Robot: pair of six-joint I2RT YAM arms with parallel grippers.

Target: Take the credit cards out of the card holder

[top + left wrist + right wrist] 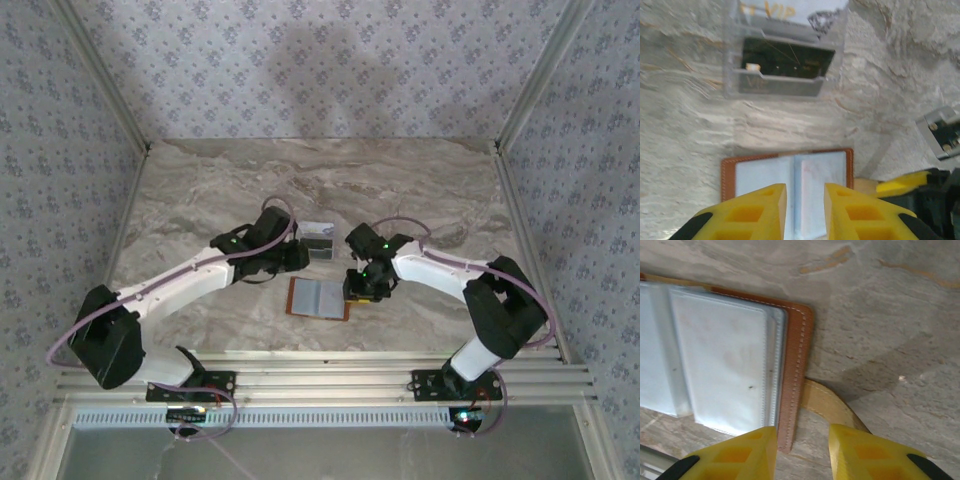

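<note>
Card holder [318, 298] lies open mid-frame, credit cards [318, 240] just above. My left pincer [805, 192] and right pincer [802, 432] gape empty, the right over its side tab [827, 402].

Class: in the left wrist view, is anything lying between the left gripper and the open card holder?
Nothing visible does. The left gripper is open high above the table, by the far edge of the card holder, whose lining shows in the gap. The credit cards lie beyond it on the table.
</note>
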